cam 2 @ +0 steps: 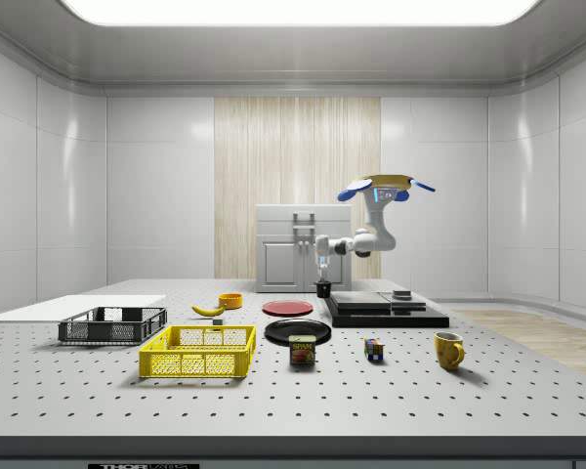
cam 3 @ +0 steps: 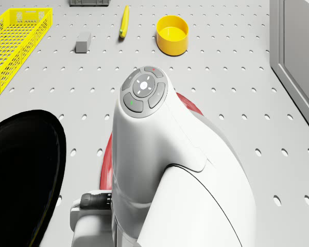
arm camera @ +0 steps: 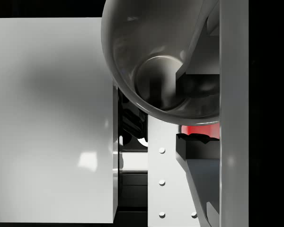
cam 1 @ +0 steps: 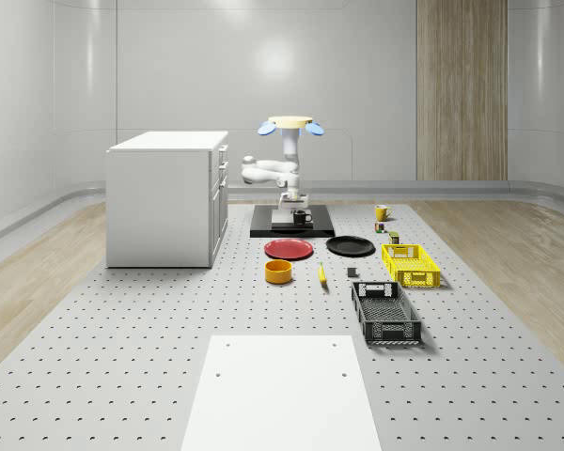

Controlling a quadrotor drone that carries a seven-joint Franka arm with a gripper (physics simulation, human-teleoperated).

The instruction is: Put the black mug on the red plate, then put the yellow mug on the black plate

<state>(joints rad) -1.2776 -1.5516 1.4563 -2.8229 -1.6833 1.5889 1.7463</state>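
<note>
The black mug (cam 2: pixel 323 288) hangs from my gripper (cam 2: pixel 322 274), which is shut on its rim, just above the edge of the black platform (cam 2: pixel 386 311) that faces the plates. In the wrist view the mug's hollow (arm camera: pixel 156 71) is close up, with a patch of the red plate (arm camera: pixel 201 130) beyond it. The red plate (cam 1: pixel 289 248) and black plate (cam 1: pixel 350 246) lie side by side on the table in front of the platform. The yellow mug (cam 1: pixel 382 212) stands upright at the whole-scene view's right. The drone (cam 1: pixel 291 123) hovers over the platform, arm (cam 3: pixel 159 154) reaching down.
A white cabinet (cam 1: pixel 164 197) stands left of the platform in the whole-scene view. On the table lie a yellow bowl (cam 1: pixel 278 271), a banana (cam 1: pixel 321 273), a yellow basket (cam 1: pixel 410 263), a black basket (cam 1: pixel 385 312), a can (cam 2: pixel 302 350) and a cube (cam 2: pixel 374 349).
</note>
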